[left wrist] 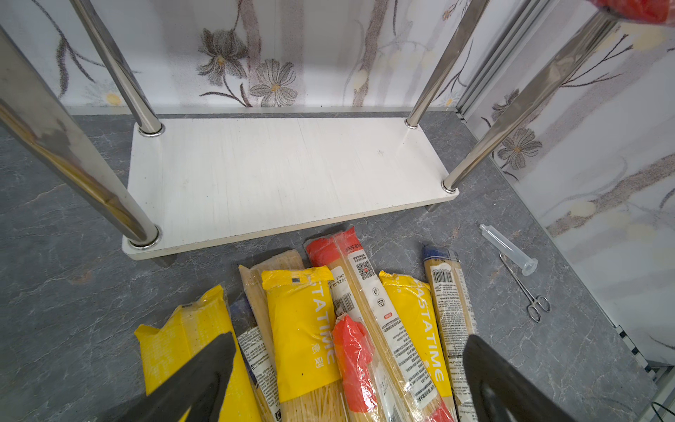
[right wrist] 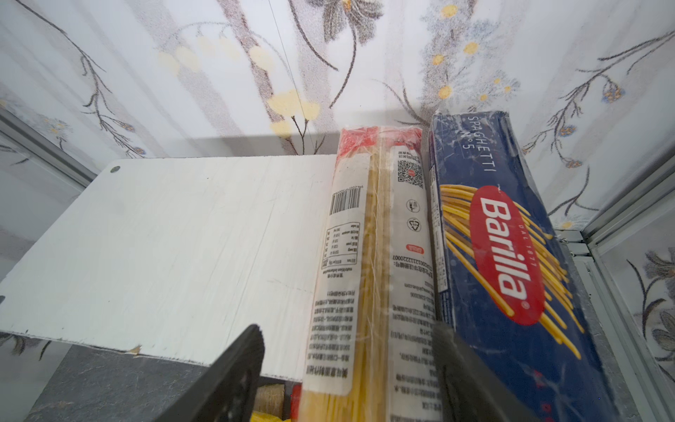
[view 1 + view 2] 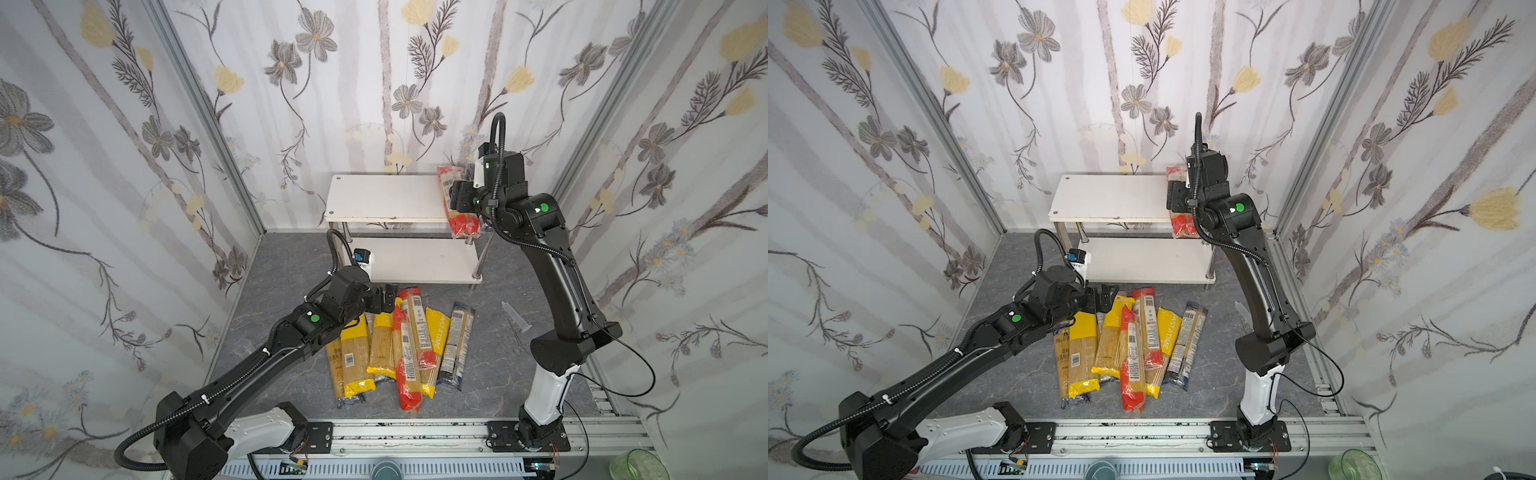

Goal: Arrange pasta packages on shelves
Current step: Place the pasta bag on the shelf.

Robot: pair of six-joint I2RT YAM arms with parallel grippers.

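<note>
The shelves are a two-tier rack with a white top board (image 3: 386, 195) (image 3: 1113, 195) and a lower board (image 1: 277, 175) on metal legs. A red-ended pasta package (image 2: 372, 237) (image 3: 463, 222) lies at the right end of the top board, beside a dark-blue Barilla pack (image 2: 504, 255). My right gripper (image 2: 347, 329) (image 3: 448, 192) is open astride the red-ended package, with a gap on one side. Several more pasta packages (image 3: 403, 345) (image 3: 1133, 345) (image 1: 303, 329) lie piled on the grey floor before the rack. My left gripper (image 1: 349, 339) (image 3: 390, 297) hangs wide open over the pile's far end, holding nothing.
A clear syringe (image 1: 509, 248) (image 3: 515, 316) and small metal scissors (image 1: 526, 292) lie on the floor right of the pile. Floral walls close in on three sides. A green glass bowl (image 3: 636, 465) sits beyond the front rail.
</note>
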